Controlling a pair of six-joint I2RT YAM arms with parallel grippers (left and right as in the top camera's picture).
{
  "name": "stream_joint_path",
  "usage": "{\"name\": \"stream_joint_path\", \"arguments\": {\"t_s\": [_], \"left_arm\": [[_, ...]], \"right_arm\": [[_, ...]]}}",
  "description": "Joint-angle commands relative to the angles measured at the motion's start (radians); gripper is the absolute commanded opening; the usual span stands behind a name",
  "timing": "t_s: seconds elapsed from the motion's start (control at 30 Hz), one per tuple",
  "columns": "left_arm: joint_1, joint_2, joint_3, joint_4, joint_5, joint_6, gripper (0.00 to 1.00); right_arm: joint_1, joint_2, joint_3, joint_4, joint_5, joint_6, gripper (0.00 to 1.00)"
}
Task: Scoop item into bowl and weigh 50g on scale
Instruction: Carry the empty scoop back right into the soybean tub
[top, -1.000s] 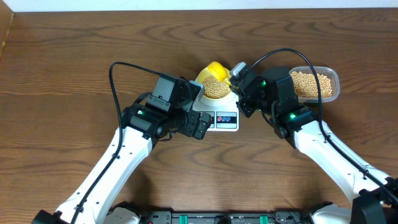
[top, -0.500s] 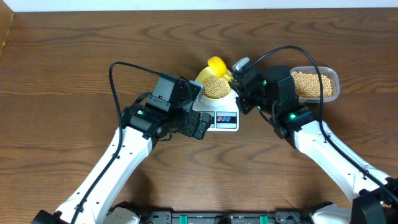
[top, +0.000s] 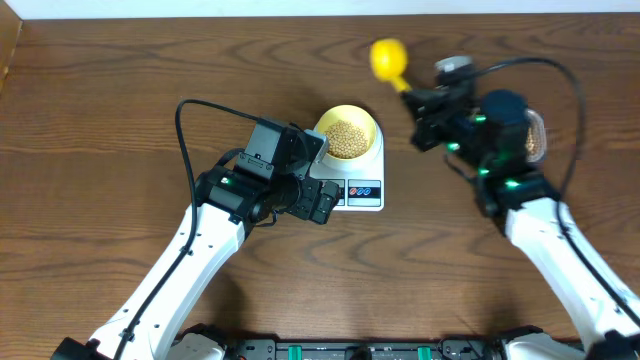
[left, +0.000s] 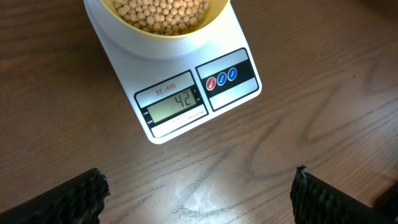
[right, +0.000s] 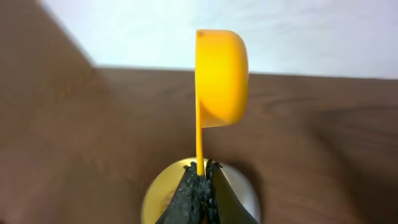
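The pale yellow bowl (top: 347, 135) stands on the white scale (top: 362, 192) and holds a heap of tan beans (top: 347, 139). In the left wrist view the beans (left: 163, 11) fill the bowl (left: 168, 38), and the scale's display (left: 178, 101) reads 42. My left gripper (top: 312, 182) hovers wide open over bare table beside the scale's front, with nothing between its jaws (left: 199, 199). My right gripper (top: 418, 98) is shut on the thin handle of the yellow scoop (top: 385, 55), raised behind and to the right of the bowl. From the wrist, the scoop (right: 221, 74) shows edge-on above my right gripper (right: 203, 169).
A clear tub (top: 537, 137) of beans sits at the right, mostly hidden behind my right arm. Dark wooden table (top: 120, 90) spreads all round. A pale wall edge runs along the back.
My right arm has lifted the scoop off the bowl and swung it back and to the right. The bowl and beans now show fully. The left arm has not moved.
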Motion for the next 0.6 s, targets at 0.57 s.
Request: {"name": "stream_joint_path", "arguments": {"t_s": [0.57], "left_arm": [[-0.001,0.003,-0.002,0.0,0.011,0.018,0.96]], "right_arm": [[-0.419,-0.063,0.002,-0.405,0.006,-0.17,0.01]]}}
